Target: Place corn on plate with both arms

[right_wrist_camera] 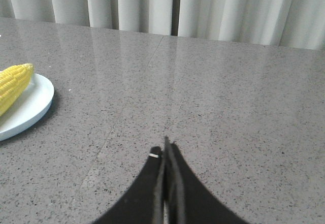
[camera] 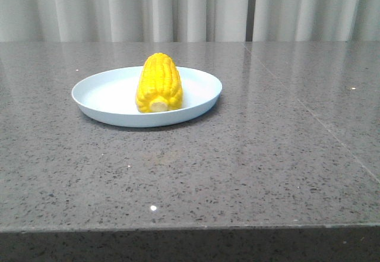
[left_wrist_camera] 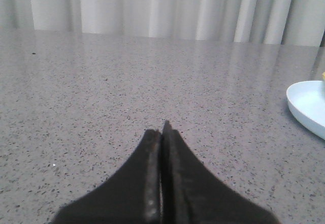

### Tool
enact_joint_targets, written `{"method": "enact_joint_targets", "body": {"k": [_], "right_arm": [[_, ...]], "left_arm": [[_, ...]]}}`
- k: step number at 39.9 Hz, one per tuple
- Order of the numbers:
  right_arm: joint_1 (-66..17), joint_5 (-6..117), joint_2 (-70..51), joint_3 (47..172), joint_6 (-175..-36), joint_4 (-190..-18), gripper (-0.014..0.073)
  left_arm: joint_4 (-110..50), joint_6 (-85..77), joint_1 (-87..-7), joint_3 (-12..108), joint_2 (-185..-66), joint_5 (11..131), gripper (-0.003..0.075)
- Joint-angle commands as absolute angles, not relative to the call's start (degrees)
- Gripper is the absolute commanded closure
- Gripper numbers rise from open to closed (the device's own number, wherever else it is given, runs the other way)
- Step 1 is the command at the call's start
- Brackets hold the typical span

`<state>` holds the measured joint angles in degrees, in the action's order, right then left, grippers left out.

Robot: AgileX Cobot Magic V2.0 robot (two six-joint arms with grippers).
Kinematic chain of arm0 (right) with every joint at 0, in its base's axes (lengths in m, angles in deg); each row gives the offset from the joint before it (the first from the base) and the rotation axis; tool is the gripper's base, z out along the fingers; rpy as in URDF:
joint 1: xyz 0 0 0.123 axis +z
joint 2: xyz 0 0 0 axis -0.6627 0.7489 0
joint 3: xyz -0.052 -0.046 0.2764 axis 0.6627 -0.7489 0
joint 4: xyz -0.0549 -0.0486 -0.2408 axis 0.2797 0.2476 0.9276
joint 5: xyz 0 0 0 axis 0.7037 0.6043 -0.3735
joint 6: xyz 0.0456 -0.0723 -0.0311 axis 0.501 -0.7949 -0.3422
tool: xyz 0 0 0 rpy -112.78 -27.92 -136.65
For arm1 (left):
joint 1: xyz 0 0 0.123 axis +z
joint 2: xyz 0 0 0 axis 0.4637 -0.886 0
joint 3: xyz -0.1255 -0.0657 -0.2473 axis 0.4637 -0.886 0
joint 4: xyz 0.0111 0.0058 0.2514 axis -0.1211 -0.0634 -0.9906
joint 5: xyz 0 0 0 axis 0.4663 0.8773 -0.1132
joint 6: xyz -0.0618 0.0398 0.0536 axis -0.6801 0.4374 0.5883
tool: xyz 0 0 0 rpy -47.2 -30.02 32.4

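The yellow corn lies on the pale blue plate on the grey table, its cream stub end facing the camera. Neither gripper shows in the front view. In the left wrist view my left gripper is shut and empty over bare table, with the plate's edge off to one side. In the right wrist view my right gripper is shut and empty, apart from the plate and the corn's tip.
The speckled grey stone table runs to a front edge near the camera. Pale curtains hang behind the table's far edge.
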<state>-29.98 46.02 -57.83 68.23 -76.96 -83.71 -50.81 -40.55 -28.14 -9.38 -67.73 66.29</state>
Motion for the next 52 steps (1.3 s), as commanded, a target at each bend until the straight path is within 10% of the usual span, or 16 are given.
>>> {"method": "enact_joint_targets", "body": {"k": [1,52], "right_arm": [[-30.0,50.7,-57.3,69.5,-77.4,-82.6,0.0654],[-43.2,59.0,-69.7,47.5,-85.2,-94.6,0.0654]], "left_arm": [[-50.3,-40.6,-28.2,-9.7,-66.5,61.2,0.0741],[-50.3,-40.6,-28.2,-9.7,-66.5,61.2,0.0741]]}}
